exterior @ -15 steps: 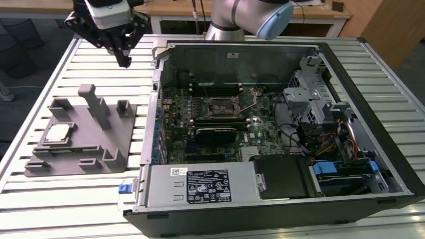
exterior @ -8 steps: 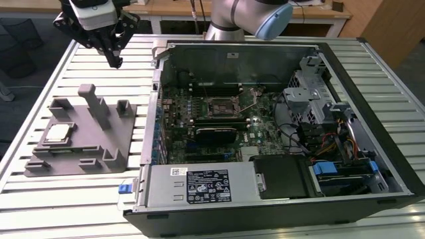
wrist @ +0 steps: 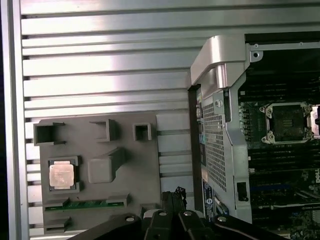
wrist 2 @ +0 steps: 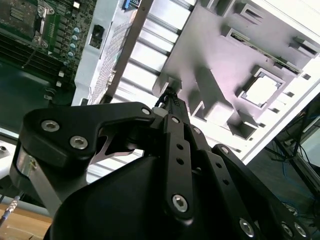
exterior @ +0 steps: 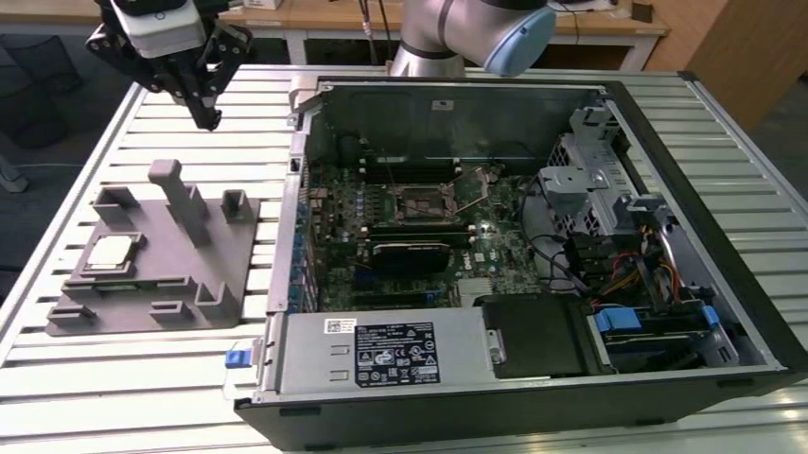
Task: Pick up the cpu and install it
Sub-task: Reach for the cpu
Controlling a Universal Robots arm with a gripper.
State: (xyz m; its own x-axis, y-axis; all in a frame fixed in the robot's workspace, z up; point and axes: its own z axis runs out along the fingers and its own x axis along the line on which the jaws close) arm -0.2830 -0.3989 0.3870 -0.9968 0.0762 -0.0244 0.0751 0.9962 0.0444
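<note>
Up close, we see the fingers pressed together with nothing between them, pointing down over the slatted metal tabletop. They hang in the air near the grey tray and touch nothing. Both wrist views show their dark tips over the strip between the tray and the computer case.

The cpu lies flat in a square pocket of the tray, on the side away from the case, well apart from the fingers. Its silvery top shows in both wrist views.

To the exterior view's right of the tray, the case lies open on its side. The socket sits near the middle of the green board inside. The arm rises behind the case.
</note>
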